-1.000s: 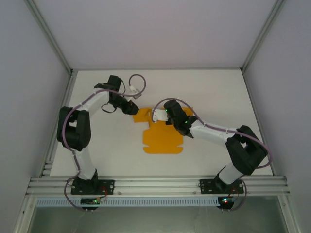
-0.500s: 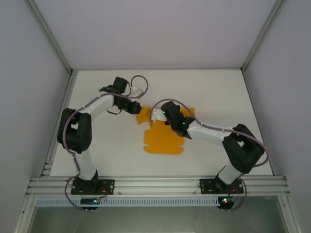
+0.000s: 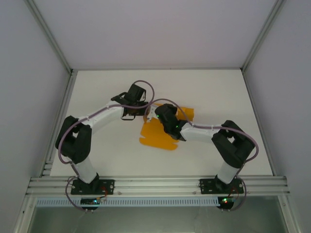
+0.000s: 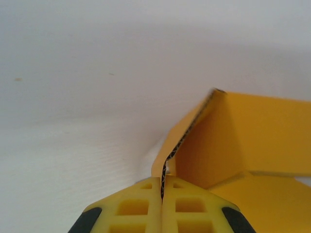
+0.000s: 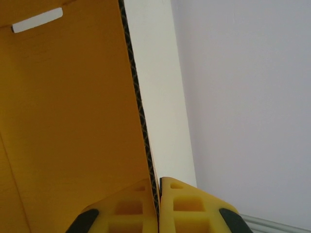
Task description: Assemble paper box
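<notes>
The paper box (image 3: 158, 138) — clamped at two edges
It is seen mid-table with a flap raised; one card edge is pinched by the left gripper (image 4: 162, 187), another by the right gripper (image 5: 159, 187).

paper box (image 3: 158, 138) | on table (image 3: 87, 92), centre | left arm (image 3: 104, 114) behind-left | right arm (image 3: 204, 131) across from right

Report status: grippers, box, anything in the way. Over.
Left gripper shut on a raised flap's edge. Right gripper shut on another edge. Paper box unassembled, flaps partly folded up, on the table. No obstruction seen.
</notes>
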Controlling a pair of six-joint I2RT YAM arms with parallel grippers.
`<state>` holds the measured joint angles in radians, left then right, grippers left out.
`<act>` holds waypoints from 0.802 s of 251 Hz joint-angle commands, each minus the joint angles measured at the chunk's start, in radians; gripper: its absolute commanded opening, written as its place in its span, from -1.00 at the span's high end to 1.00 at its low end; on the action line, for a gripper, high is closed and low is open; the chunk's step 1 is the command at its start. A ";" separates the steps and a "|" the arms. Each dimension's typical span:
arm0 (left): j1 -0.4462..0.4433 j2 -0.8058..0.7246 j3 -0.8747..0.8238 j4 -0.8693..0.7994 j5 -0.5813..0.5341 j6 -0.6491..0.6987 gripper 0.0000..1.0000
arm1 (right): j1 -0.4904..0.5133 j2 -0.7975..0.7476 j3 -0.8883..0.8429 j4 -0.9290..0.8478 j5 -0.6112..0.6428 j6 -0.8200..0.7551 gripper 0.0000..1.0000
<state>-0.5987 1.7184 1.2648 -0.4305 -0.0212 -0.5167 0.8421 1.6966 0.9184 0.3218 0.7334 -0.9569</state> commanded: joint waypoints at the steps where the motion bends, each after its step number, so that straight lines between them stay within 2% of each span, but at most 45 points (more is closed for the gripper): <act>1: -0.010 -0.031 0.024 -0.044 -0.132 -0.080 1.00 | 0.027 -0.030 -0.006 0.114 -0.032 0.052 1.00; 47: 0.001 -0.060 -0.064 0.062 -0.077 0.141 1.00 | -0.013 -0.071 -0.033 0.039 -0.101 0.053 0.94; 65: 0.020 -0.070 -0.083 0.053 -0.122 0.142 1.00 | -0.043 -0.103 -0.034 -0.072 -0.172 0.073 0.87; 102: 0.058 -0.087 -0.123 0.079 -0.121 0.188 1.00 | -0.122 -0.163 -0.030 -0.293 -0.354 0.128 0.68; 146: 0.059 -0.134 -0.187 0.160 -0.024 0.321 1.00 | -0.215 -0.186 -0.032 -0.358 -0.431 0.129 0.51; 171: 0.059 -0.143 -0.193 0.171 0.041 0.378 1.00 | -0.250 -0.180 -0.024 -0.364 -0.491 0.117 0.50; 201: 0.059 -0.140 -0.185 0.165 0.057 0.409 1.00 | -0.255 -0.155 0.005 -0.374 -0.529 0.104 0.49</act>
<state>-0.5392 1.6005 1.0779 -0.2871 -0.0174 -0.1860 0.5896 1.5230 0.8886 0.0101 0.2924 -0.8558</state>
